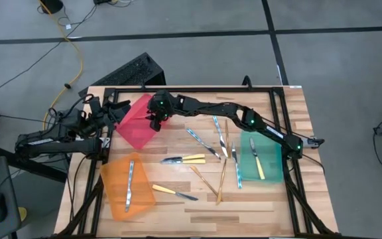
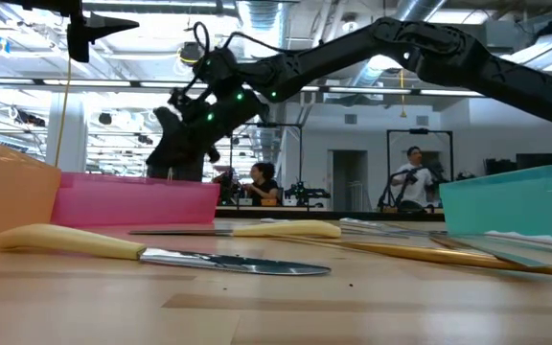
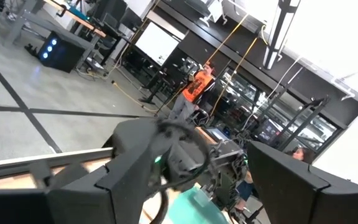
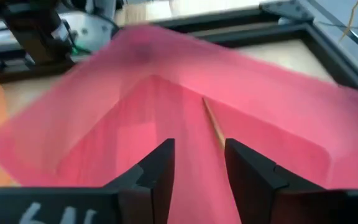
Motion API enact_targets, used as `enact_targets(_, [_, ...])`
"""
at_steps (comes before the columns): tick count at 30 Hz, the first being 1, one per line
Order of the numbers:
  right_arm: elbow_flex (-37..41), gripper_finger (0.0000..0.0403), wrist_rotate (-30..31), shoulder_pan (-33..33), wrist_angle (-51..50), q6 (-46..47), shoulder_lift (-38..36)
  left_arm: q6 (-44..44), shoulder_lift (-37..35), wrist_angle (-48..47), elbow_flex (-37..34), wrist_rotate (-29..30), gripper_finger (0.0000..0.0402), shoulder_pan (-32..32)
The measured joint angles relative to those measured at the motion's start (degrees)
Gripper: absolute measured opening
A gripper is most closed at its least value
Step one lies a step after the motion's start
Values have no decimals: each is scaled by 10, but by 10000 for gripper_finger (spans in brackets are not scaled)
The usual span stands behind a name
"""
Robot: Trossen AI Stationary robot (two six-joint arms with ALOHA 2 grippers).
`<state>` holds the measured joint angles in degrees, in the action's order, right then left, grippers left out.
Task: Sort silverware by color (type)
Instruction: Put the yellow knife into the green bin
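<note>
high view: right gripper [image 1: 155, 123] hangs over the red bin [image 1: 136, 123], center-left. its fingers are parted, with a gold piece [image 4: 214, 126] lying in the bin. left gripper [image 1: 111, 113] waits at left, open.

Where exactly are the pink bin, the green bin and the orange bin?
pink bin [image 1: 132, 126], high view, on its floor.
green bin [image 1: 271, 166], high view, on its floor.
orange bin [image 1: 115, 182], high view, on its floor.

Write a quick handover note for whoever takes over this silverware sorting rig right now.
Right gripper: open, over the translucent red bin; a slim gold piece lies inside.
Left gripper: open, waiting over the table's left side.
Done: a silvery piece in the orange bin; a yellow-handled piece in the green bin.
Left: the loose cutlery mid-table, among it a yellow-handled knife and a gold piece.
</note>
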<state>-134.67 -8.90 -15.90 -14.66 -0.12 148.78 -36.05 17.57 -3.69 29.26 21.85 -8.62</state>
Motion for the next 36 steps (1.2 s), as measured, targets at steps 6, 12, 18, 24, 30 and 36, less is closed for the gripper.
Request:
enact_targets(6, [1, 159, 0, 0, -72, -37, -52, 0, 0, 0, 0, 0, 247, 0])
enact_targets(12, [1, 154, 11, 0, -246, -46, -140, 1, 0, -20, 0, -4, 247, 0])
enact_targets(18, [1, 152, 31, -7, -453, -2, -234, 0, 0, -60, 0, -5, 247, 0])
enact_targets(24, [1, 152, 47, -11, -577, 17, -315, -7, 0, -64, 0, -5, 247, 0])
enact_targets(30, [1, 152, 65, -1, -696, 15, -381, -5, 0, -64, 0, -12, 247, 0])
enact_targets(36, [25, 152, 119, 47, -753, 74, -447, -1, 0, -63, 0, -17, 247, 0])
